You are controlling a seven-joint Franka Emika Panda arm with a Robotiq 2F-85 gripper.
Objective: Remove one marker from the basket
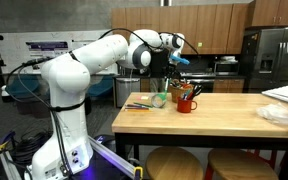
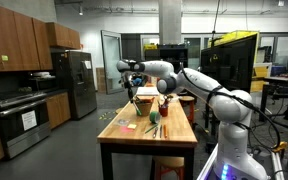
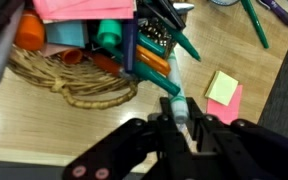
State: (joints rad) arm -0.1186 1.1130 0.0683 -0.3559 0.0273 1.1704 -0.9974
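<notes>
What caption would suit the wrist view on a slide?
Gripper holding a green marker over a wooden table, sticky notes nearby.

In my wrist view the bottom edge cuts off my black two-fingered gripper (image 3: 182, 115), and I pinch the slim green marker (image 3: 174, 85) below the centre. In an exterior view, pens (image 1: 184, 93) in the small red mug (image 1: 187, 104) are too small to separate.

Green marker (image 3: 172, 82), red mug (image 1: 187, 104), tan wooden table (image 1: 219, 113)
</notes>
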